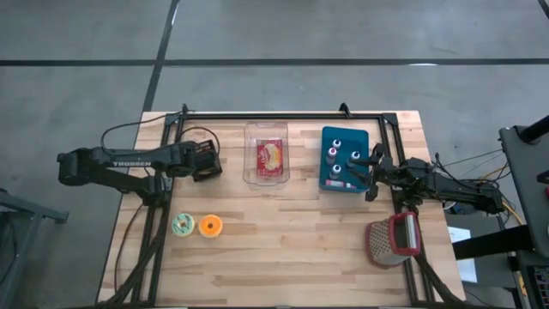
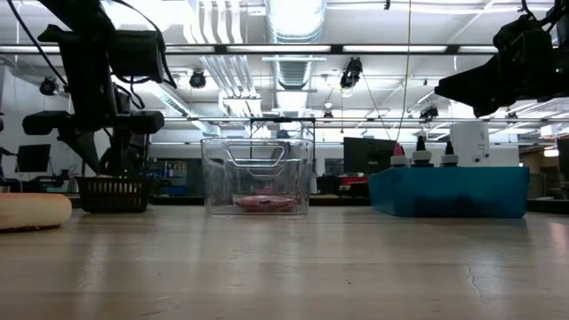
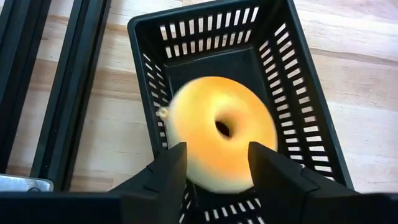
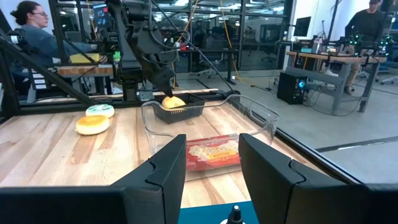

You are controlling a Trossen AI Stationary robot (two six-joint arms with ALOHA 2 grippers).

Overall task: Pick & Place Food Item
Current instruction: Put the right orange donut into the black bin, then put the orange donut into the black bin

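Left end effector (image 3: 212,163) over yellow donut (image 3: 217,131), black basket (image 3: 305,112)

Donut (image 3: 219,140) in basket (image 3: 308,112), left of container (image 1: 268,154)

Floor: grey concrete (image 1: 283,34) with dark seams around my table.
Ceiling: I see strip lights (image 2: 293,13) and ducts.
Room: desks (image 4: 323,59), seated people (image 4: 31,31).

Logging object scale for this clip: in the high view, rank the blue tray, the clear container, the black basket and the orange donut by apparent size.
1. Blue tray and clear container: footprints look alike, so no ranking between them.
2. Black basket, partly hidden under the left end effector.
3. Orange donut, smallest.
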